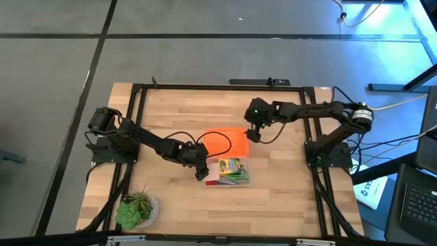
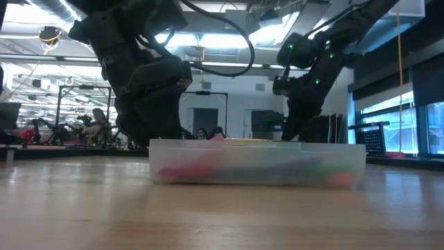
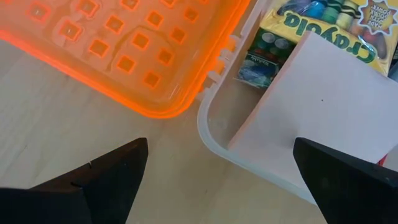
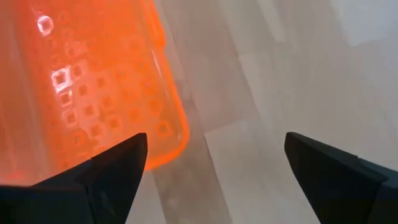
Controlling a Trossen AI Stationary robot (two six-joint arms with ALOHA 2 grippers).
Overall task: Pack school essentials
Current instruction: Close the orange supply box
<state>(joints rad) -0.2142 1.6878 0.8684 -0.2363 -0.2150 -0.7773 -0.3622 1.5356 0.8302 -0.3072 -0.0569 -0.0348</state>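
Note:
The clear plastic box [image 1: 228, 172] sits mid-table with its orange perforated lid [image 1: 223, 141] swung open flat on the far side. Inside lie the yellow-green crayon box [image 3: 323, 25], the pink note pad [image 3: 329, 99] leaning on it, and green and red items. My left gripper [image 3: 221, 180] is open, hovering just above the box's left far corner. My right gripper [image 4: 214, 168] is open above the lid's right far corner [image 4: 168, 137]. Scissors, pen, pencils and eraser cannot be told apart among the contents.
A green potted plant [image 1: 136, 208] stands near the table's near-left corner. A black frame [image 1: 218, 87] runs round the table's edges. Bare wood lies to the right of and nearer than the box. People and equipment show in the room beyond the table's far edge.

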